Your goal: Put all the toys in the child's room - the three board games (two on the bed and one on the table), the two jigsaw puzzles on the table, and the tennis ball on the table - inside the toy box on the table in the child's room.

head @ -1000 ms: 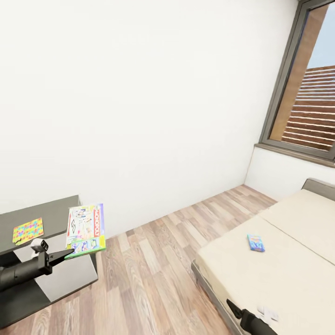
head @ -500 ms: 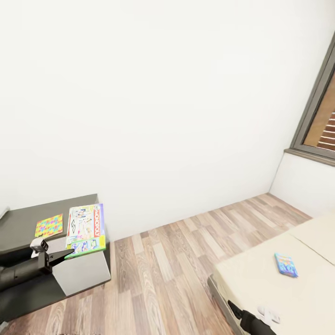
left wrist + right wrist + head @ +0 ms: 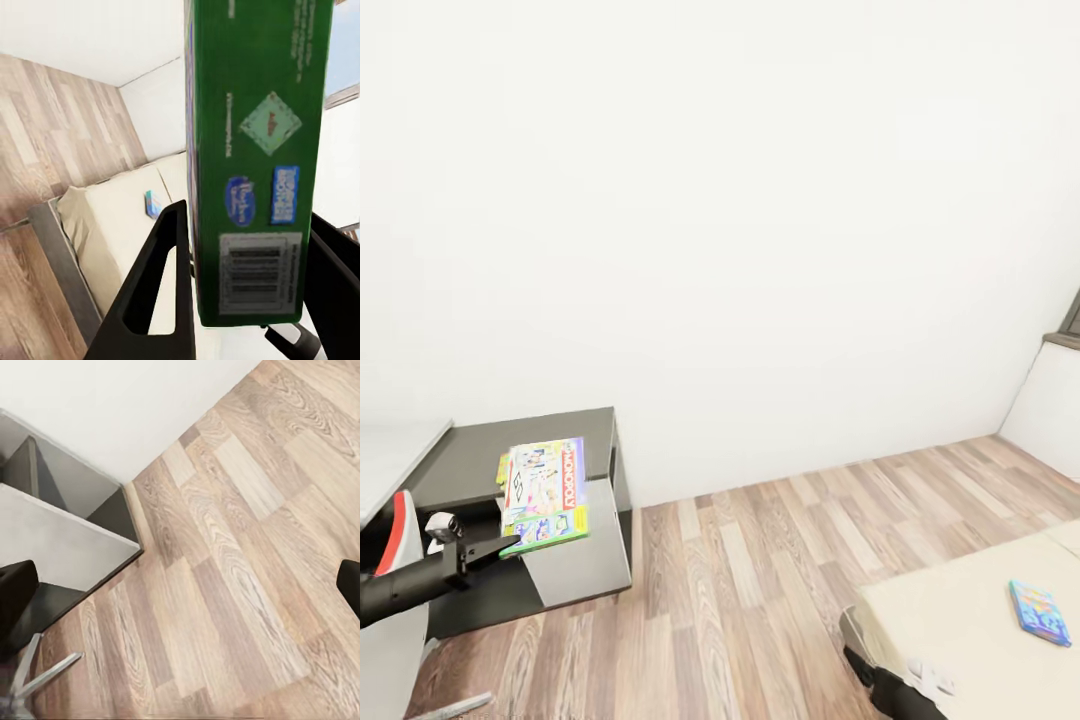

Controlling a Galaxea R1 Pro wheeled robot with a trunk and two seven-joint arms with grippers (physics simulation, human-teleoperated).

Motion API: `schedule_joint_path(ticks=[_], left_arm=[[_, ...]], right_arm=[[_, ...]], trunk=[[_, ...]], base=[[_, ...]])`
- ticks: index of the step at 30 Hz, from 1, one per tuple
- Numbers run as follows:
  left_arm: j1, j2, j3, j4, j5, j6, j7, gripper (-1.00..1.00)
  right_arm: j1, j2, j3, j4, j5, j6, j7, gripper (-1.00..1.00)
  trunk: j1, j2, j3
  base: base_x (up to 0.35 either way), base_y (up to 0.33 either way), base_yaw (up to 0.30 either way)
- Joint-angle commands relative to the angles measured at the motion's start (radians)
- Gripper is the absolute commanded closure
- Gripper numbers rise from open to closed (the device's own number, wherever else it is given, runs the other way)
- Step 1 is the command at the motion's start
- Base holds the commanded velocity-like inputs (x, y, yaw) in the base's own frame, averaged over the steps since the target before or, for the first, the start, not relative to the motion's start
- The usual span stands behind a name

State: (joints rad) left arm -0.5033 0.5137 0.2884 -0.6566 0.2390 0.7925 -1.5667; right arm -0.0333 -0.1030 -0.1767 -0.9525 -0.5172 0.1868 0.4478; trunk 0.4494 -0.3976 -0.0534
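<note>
My left gripper (image 3: 500, 547) is shut on the longer white-green board game (image 3: 544, 493), holding it tilted in the air in front of the table's dark grey top (image 3: 470, 455). In the left wrist view the game's green edge (image 3: 255, 142) sits between the two black fingers (image 3: 161, 292). A yellow sliver of a jigsaw puzzle (image 3: 501, 468) peeks out behind the held game. The small blue board game (image 3: 1039, 611) lies on the beige bed (image 3: 950, 620) at the lower right. My right gripper (image 3: 182, 585) is open over the wood floor.
A white wall runs behind the table. Wood-plank floor (image 3: 760, 560) lies between table and bed. A chair with a red-and-grey back (image 3: 398, 530) stands at the far left, its metal base (image 3: 34, 679) near the table's white panel (image 3: 60, 547).
The camera has swung left: the window has slid out of the picture and the table and bed have shifted right. My left gripper still holds the white-green game.
</note>
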Motion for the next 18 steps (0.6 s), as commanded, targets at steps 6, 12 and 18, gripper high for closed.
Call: schedule_joint_path(ticks=[6, 12, 18], left_arm=[[-0.001, -0.001, 0.001, 0.000, 0.000, 0.010, -0.004, 1.00], [-0.001, -0.001, 0.001, 0.000, 0.000, 0.010, -0.004, 1.00], [-0.001, -0.001, 0.001, 0.000, 0.000, 0.010, -0.004, 1.00]], right_arm=[[0.000, 0.000, 0.021, 0.000, -0.010, 0.007, 0.003, -1.00], [0.000, 0.000, 0.024, 0.003, -0.010, 0.006, 0.003, -1.00], [0.000, 0.000, 0.025, 0.003, -0.011, 0.005, 0.002, -1.00]], trunk=[[0.001, -0.002, -0.002], [0.001, -0.002, -0.002], [0.001, -0.002, -0.002]], base=[[0.000, 0.000, 0.287], [0.000, 0.000, 0.287], [0.000, 0.000, 0.287]])
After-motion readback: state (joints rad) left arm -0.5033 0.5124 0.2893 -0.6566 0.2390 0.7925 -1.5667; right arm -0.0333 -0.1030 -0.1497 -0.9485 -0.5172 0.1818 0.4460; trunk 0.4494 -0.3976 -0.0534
